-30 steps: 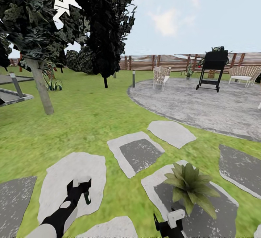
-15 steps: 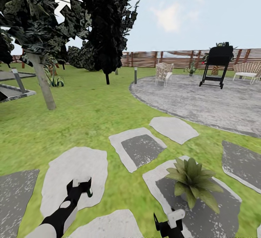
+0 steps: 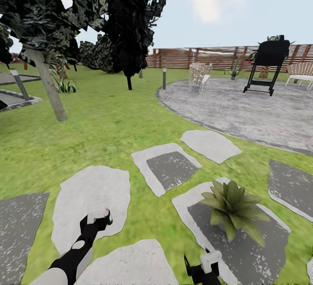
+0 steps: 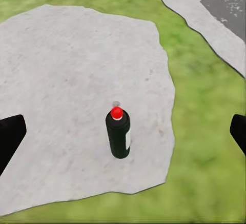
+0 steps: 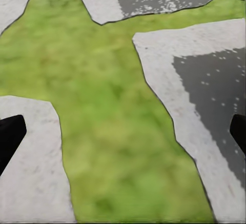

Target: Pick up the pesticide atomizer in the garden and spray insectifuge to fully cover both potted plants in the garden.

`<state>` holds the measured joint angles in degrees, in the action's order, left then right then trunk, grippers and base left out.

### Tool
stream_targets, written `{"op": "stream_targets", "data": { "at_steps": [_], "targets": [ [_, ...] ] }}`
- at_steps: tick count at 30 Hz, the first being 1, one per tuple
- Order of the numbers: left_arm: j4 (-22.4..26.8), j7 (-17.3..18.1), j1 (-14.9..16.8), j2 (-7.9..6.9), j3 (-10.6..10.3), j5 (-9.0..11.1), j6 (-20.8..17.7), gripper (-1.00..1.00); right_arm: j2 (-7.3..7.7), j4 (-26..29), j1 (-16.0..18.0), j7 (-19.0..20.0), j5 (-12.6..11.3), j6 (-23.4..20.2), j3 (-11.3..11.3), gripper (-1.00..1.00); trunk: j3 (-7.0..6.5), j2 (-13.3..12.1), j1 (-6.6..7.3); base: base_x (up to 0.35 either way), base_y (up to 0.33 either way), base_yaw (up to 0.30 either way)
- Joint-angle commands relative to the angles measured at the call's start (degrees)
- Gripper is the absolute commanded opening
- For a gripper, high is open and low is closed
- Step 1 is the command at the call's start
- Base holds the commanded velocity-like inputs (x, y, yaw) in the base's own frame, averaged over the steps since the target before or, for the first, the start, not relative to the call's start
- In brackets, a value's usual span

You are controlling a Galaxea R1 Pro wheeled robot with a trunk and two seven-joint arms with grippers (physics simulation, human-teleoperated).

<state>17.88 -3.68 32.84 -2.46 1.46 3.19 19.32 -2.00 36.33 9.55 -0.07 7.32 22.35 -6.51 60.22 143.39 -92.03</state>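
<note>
Lawn [image 3: 100, 137] with pale stepping slabs [image 3: 93, 202], round paved patio [image 3: 243, 111] and slatted fence [image 3: 208, 58] beyond. Spray bottle [image 4: 118, 135]: dark body, red cap, pale label strip, upright on a light slab near its grass edge, bare stone on the other sides. It stands well below and beyond the left gripper's [image 4: 123, 131] wide-spread fingers, not touched. One potted plant [image 3: 234, 207] on a grey slab by the right gripper [image 5: 123, 131], fingers spread over grass. Tree trunk [image 3: 45, 85] well apart.
</note>
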Motion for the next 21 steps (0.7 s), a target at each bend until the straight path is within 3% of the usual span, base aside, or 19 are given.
{"op": "stream_targets", "data": {
  "at_steps": [1,21],
  "targets": [
    [0.0,0.0,0.0,0.00,-0.1,0.3,0.2,1.00,-0.02,0.0,0.0,0.0,0.4,0.2,0.1,1.00,0.37,0.0,-0.01,0.000,0.000,-0.089],
    [0.0,0.0,0.0,-0.18,-0.1,0.4,0.2,1.00,-0.02,0.0,0.0,0.0,0.4,0.2,0.1,1.00,6.51,0.3,-0.52,0.000,0.000,-0.132]
  ]
}}
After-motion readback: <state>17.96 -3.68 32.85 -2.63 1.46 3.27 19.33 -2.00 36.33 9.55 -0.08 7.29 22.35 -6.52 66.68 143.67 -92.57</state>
